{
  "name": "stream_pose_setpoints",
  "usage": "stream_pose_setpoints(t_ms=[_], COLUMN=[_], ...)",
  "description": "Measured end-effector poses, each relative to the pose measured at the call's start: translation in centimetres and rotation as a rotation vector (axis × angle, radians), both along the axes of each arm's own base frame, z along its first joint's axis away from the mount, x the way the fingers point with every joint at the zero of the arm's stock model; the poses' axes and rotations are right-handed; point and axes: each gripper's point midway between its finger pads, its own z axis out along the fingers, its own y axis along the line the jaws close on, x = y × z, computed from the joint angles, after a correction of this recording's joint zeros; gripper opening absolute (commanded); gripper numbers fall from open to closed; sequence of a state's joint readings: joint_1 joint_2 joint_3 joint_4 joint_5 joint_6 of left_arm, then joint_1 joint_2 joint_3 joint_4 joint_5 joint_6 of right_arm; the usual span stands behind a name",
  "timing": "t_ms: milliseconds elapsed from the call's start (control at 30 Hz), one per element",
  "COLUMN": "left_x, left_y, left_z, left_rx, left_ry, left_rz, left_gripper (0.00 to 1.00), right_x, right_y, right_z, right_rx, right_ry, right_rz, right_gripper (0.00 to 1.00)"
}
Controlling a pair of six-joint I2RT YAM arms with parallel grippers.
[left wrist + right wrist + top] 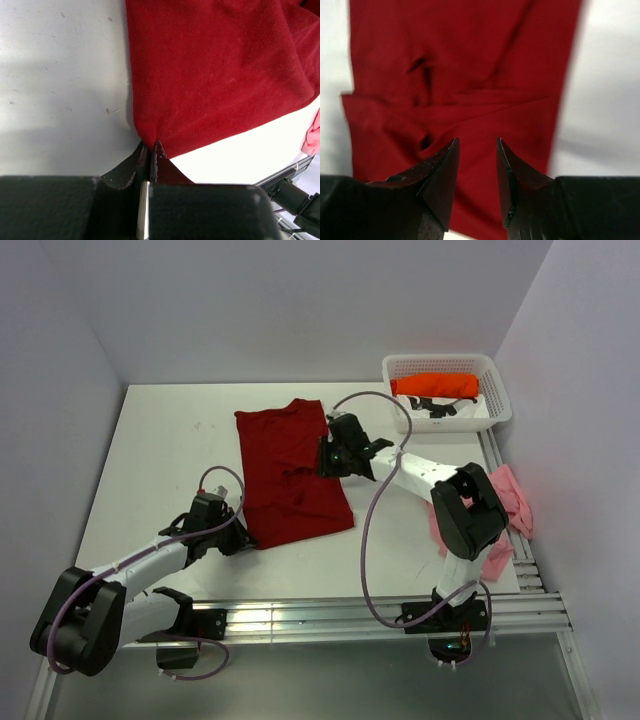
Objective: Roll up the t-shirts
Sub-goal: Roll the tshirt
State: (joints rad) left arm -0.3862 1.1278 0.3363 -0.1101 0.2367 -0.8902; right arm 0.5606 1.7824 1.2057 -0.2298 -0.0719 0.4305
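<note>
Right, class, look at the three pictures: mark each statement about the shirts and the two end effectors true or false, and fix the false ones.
1. The left end effector is shut on a corner of the red shirt. True.
2. The orange shirt lies flat on the table. False: it sits in the white basket.
3. The right end effector has its jaws apart above the red shirt. True.
4. The pink shirt is in the basket. False: it lies at the table's right edge, beside the right arm.
5. The red shirt is rolled up tight. False: it lies spread out, with a few folds.
</note>
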Motion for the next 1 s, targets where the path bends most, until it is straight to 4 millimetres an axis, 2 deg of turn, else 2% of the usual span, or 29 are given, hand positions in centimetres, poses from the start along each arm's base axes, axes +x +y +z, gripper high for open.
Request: stream_pose_setpoints(t_ms=[100, 133, 233, 267, 333, 633, 800, 1000], left_x=[0.0, 0.0, 0.0, 0.0, 0.0, 0.0, 0.0, 0.0], left_y=[0.0, 0.0, -0.1, -0.1, -0.1, -0.1, -0.1, -0.1], left_z=[0.0, 0.0, 0.0, 0.0, 0.0, 0.0, 0.0, 0.0], left_rx=[-0.002, -0.002, -0.001, 0.000, 0.001, 0.004, 0.004, 0.003], left_ry=[0.002, 0.002, 0.002, 0.001, 0.000, -0.002, -0.001, -0.002], left_rz=[0.003, 0.004, 0.003, 0.003, 0.003, 0.001, 0.001, 0.000], left_gripper=[0.05, 0.05, 0.05, 0.05, 0.05, 0.04, 0.04, 0.04], right_x=[-2.0, -2.7, -3.7, -3.9, -4.2, -5.1, -6.3, -6.6], right_y=[2.5, 3.3, 4.8, 5.0, 5.2, 7.3, 8.0, 7.7], right_z=[0.2, 0.2, 0.0, -0.3, -0.6, 0.4, -1.3, -3.7], right_rx=[-0.013, -0.016, -0.010, -0.013, -0.021, -0.049, -0.085, -0.127], right_ry=[0.014, 0.023, 0.052, 0.064, 0.088, 0.086, 0.122, 0.162], right_rz=[0.075, 0.100, 0.138, 0.139, 0.130, 0.140, 0.155, 0.133], right_gripper=[0.43, 0.47, 0.48, 0.66, 0.67, 0.62, 0.57, 0.46])
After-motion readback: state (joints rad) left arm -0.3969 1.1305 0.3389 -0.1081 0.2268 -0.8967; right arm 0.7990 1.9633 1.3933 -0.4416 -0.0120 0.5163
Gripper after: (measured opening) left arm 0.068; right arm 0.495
